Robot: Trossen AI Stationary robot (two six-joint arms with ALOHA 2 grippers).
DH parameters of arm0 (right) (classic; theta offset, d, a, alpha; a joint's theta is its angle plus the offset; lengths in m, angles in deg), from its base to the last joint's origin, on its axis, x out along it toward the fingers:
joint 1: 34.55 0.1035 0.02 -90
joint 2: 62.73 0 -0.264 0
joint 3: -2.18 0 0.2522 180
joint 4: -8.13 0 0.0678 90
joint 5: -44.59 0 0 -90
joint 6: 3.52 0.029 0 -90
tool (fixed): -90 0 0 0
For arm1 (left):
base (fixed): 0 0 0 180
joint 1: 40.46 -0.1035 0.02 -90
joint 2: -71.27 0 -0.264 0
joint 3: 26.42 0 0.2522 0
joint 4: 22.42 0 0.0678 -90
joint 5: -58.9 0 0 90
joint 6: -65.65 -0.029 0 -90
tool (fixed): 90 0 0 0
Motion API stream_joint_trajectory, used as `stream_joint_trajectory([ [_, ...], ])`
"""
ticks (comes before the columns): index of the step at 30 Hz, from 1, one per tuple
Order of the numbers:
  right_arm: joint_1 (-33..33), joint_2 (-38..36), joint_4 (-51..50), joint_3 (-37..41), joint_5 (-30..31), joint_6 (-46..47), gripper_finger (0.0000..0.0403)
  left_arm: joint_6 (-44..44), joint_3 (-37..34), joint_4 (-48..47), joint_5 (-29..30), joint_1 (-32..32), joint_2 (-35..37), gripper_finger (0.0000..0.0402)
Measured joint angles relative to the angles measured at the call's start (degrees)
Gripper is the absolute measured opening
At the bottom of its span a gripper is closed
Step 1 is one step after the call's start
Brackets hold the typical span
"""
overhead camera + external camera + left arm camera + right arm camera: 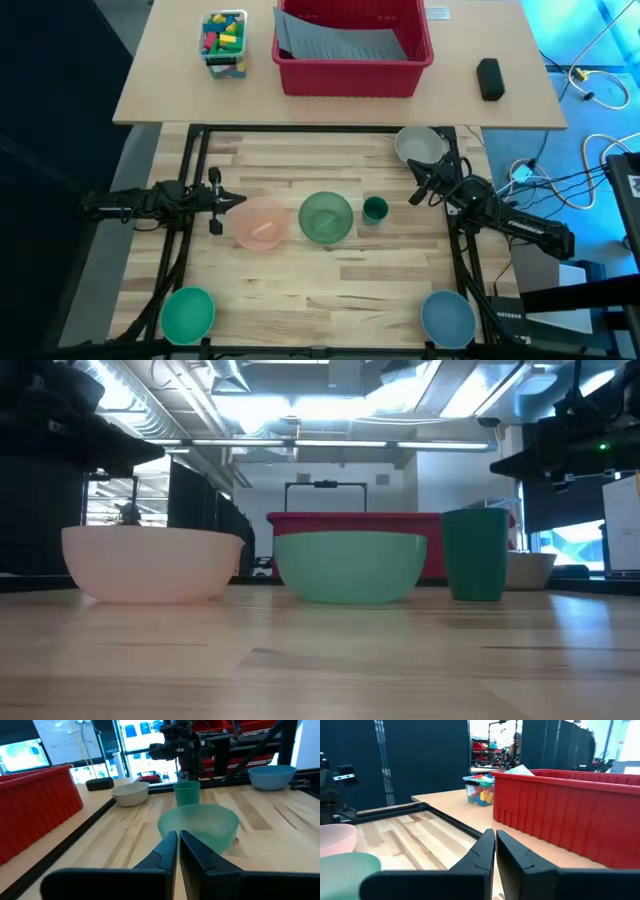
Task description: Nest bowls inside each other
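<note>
A: Where do the 5 bowls sit?

B: All apart, none nested. The pale pink bowl point(262, 222) and pale green bowl point(326, 217) lie side by side mid-tabletop, the small dark green cup point(375, 208) just beside the green one. The teal bowl point(188, 312) is at the near left corner, the light blue bowl point(447, 317) at the near right, the grey-white bowl point(419, 144) at the far right.

A: And the arms?

B: The left gripper point(228, 201) hovers just beside the pink bowl, fingers together, holding nothing. The right gripper point(420, 192) waits near the grey-white bowl, fingers likewise pressed together (also empty).

A: How will they handle?

B: I judge them light, stiff plastic, smooth and likely slippery; a pinch across the rim wall seems best, since they could skate if nudged.

A: The surroundings?

B: A pale wooden slat tabletop point(330, 285), flat and bare between bowls. Beyond it a red bin point(352, 62), a tub of coloured blocks point(224, 41), and an open workshop with ducts overhead.
</note>
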Motion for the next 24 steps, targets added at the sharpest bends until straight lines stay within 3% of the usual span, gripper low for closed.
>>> stream_joint_trajectory([
  [12, 0.00, 0.00, -0.03, 0.00, -2.45, 31.85, 0.0001, 21.28, -0.06, 0.59, 0.16, -0.46, 0.02, 0.0000],
  [13, 0.00, 0.00, -0.03, 0.00, -2.66, 34.52, 0.0001, 24.38, -0.07, 0.70, 0.18, -0.48, 0.02, 0.0000],
  [17, 0.00, 0.00, -0.38, 0.00, -4.51, 44.24, 0.0001, 55.16, -0.20, 1.65, 0.22, -0.28, 0.02, 0.0000],
  [20, 0.00, -0.02, 0.24, 0.00, -3.57, 44.58, 0.0001, 62.79, -0.18, 1.18, 0.19, -0.43, 0.00, 0.0000],
  [24, -0.02, 0.00, 2.11, 0.00, -9.64, 46.16, 0.0001, 68.50, -0.18, 1.22, 0.13, -0.48, 0.02, 0.0000],
])
